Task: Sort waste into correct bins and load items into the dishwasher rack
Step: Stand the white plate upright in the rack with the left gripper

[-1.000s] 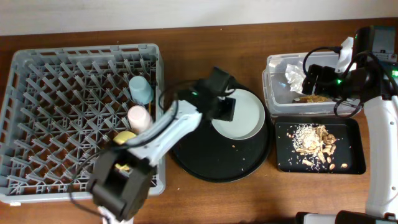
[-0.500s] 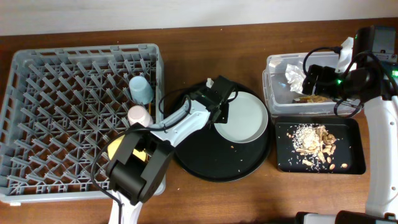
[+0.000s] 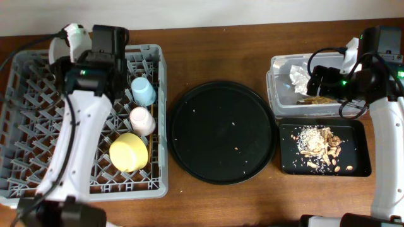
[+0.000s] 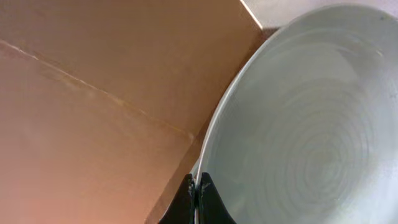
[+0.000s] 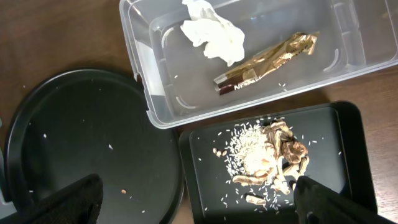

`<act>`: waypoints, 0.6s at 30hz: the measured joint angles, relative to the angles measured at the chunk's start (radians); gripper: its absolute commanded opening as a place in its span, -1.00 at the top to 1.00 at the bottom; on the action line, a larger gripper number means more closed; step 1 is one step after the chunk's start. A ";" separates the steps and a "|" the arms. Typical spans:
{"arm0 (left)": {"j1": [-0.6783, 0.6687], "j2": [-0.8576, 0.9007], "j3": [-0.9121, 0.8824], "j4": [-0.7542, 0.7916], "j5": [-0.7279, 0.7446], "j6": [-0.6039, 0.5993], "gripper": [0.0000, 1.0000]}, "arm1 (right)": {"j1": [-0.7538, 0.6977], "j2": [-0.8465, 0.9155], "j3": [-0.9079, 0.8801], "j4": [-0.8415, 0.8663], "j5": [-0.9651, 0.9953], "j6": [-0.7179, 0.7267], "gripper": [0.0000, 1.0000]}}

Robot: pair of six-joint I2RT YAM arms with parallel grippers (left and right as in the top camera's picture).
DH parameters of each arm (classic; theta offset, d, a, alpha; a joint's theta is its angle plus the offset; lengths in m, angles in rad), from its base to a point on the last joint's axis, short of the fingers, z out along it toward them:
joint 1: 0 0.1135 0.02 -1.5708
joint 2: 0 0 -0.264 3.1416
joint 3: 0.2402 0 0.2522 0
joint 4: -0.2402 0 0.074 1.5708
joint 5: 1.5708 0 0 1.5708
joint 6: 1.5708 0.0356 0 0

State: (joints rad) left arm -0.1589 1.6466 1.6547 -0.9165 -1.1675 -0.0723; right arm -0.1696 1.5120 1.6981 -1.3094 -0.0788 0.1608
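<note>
Plainly, the pale plate (image 4: 311,124) sits rim-first, pinched between the left tool's (image 4: 196,188) tips.

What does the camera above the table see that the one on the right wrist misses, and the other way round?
Only overhead: the grey rack holding the blue cup, pink cup and yellow bowl, with the left arm over it.
Only right wrist: finer detail, such as the dark printed end of the wrapper and stray grains inside the clear tub.
Both: that tub with the tissue and wrapper, the small black tray of food scraps, and the round black tray.
</note>
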 measured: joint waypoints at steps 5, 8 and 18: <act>0.007 0.168 0.000 0.041 0.042 0.010 1.00 | 0.000 0.000 0.000 0.000 0.000 0.000 -0.97; 0.002 0.197 -0.003 0.062 0.087 0.010 1.00 | 0.000 0.000 0.000 0.000 0.000 0.000 -0.97; 0.002 0.198 -0.048 0.103 0.187 0.012 0.68 | 0.000 0.000 0.000 0.000 0.000 0.000 -0.98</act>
State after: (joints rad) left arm -0.1566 1.8442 1.6070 -0.8135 -0.9810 -0.0601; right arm -0.1696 1.5120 1.6981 -1.3094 -0.0788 0.1612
